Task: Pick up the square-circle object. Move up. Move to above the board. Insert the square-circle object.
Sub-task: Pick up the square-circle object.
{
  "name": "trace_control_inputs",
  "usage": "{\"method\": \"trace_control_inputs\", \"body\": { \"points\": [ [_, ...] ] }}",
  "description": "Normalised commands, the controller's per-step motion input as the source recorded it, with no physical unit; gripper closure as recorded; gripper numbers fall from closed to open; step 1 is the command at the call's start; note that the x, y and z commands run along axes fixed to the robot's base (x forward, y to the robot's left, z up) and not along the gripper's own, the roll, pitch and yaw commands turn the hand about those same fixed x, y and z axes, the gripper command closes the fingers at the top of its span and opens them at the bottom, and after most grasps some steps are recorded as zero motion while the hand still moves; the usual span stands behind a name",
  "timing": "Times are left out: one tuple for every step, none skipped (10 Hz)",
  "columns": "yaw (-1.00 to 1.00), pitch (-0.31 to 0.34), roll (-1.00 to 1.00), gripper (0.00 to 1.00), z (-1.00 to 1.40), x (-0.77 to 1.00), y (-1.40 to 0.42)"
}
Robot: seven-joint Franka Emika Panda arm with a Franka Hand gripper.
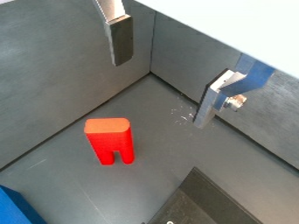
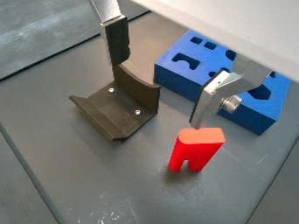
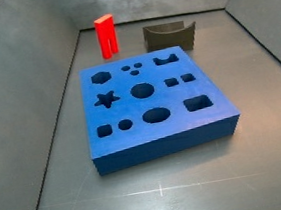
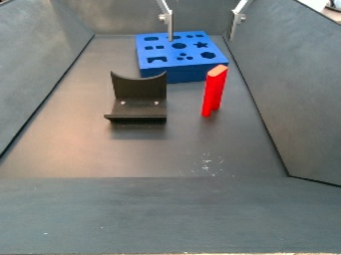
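Silver end effector (image 2: 163, 74) open, empty.

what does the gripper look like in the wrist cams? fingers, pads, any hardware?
In both wrist views the gripper shows two flat silver plate fingers with dark pads. One finger carries a small round silver fastener near its base. No cables or markings are visible. It hangs open above the red square-circle object.

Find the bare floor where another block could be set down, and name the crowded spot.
Free: the wide floor in front of the dark holder and square-circle object. Crowded: the far end around the board; the open, empty gripper hangs nearer.
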Motion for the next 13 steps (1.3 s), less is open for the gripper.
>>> {"method": "trace_control_inputs", "body": {
  "points": [
    [0.0,0.0,0.0,0.0,0.0,0.0,-0.02],
    [0.1,0.0,0.0,0.0,-0.2,0.03,-0.19],
    [0.77,0.0,0.03,0.0,-0.33,-0.2,-0.36],
    [0.96,0.004,0.03,0.0,-0.37,-0.08,-0.21],
    [0.97,0.0,0.03,0.0,-0.37,-0.08,-0.22],
    [0.96,0.043,0.03,0.0,-0.43,-0.05,-0.21],
    [0.95,0.044,0.03,0.0,-0.44,-0.05,-0.22],
    [0.94,0.044,0.01,0.0,-0.45,-0.02,-0.22],
    [0.95,0.036,0.0,0.0,-0.47,0.0,-0.19],
    [0.97,0.02,0.0,0.0,-0.5,0.0,-0.17],
    [1.0,0.006,0.0,0.0,-0.51,0.0,-0.11],
    [1.0,0.0,0.01,0.0,-0.54,0.0,-0.11],
    [1.0,0.0,0.04,0.0,-0.56,0.0,-0.12]
  ]
}}
